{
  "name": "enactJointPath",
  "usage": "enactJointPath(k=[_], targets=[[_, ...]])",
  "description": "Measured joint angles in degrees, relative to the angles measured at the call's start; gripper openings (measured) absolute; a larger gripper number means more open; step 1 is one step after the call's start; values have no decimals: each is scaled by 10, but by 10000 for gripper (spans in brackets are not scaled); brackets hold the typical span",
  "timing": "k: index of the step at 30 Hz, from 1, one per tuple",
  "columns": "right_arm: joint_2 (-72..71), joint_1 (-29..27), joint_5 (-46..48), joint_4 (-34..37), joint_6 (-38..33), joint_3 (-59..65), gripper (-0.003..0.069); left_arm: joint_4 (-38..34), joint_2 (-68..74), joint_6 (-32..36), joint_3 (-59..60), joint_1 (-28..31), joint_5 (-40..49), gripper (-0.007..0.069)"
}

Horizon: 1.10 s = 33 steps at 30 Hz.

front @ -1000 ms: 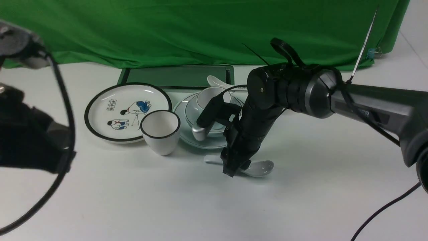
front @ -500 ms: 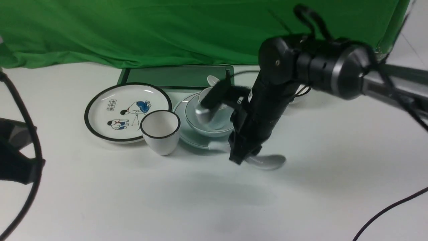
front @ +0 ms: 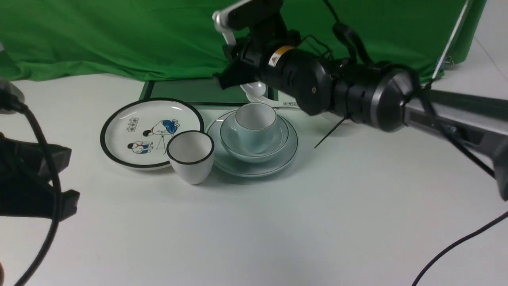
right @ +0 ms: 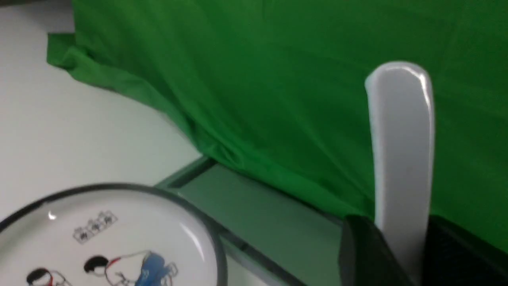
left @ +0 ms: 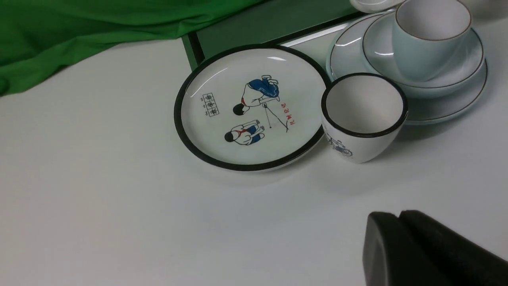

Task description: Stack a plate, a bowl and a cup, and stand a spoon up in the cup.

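The pale blue-green cup stands in the bowl, which sits on the plate, at the table's middle. The stack also shows in the left wrist view: cup, bowl, plate. My right gripper is raised above and behind the cup. In the right wrist view it is shut on the plain white spoon, whose handle sticks out past the fingers. My left gripper is shut and empty, high over the table's near left.
A white black-rimmed cartoon plate and a black-rimmed white cup stand left of the stack. A second spoon with printed marks lies behind it. A dark green board and green cloth are at the back. A cable crosses the near right.
My right gripper has lifted the white spoon off the table in front of the plate and swung it up and back, above the cup. The left arm has shifted at the left edge.
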Motion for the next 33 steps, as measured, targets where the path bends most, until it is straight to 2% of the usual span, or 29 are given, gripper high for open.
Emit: enactJointPath(k=[6,9,10,12,14,18,19,21,22,28,33], targets=[[12,1,56,1,1,0,195,-3,-3,0,0,0,0,-29],[9,1,74,1,1,0,230,-7,-13,-2,0,0,0,-29],[6,1,93,1,-1,0,278,-9,-28,-4,0,0,0,-29],[1,1,113,-1,-2,0,315,-12,-50,-5,0,0,-1,-29],[-12,1,150,-17,-3,0,318,-14,-83,-5,0,0,-5,-29],[-63,1,252,-71,0,0,202,-16,-154,-6,8,0,-32,-29],[-89,1,307,-98,0,0,134,-17,-172,-6,17,0,-46,-29],[-119,1,349,-115,0,0,78,-17,-197,-6,31,0,-67,-29],[-158,1,412,-140,2,0,39,-17,-223,-7,53,0,-91,-29],[-335,4,618,-275,96,0,14,-32,-326,-9,176,0,-178,-29],[-437,4,734,-323,155,46,14,-34,-374,-9,236,0,-216,-29]])
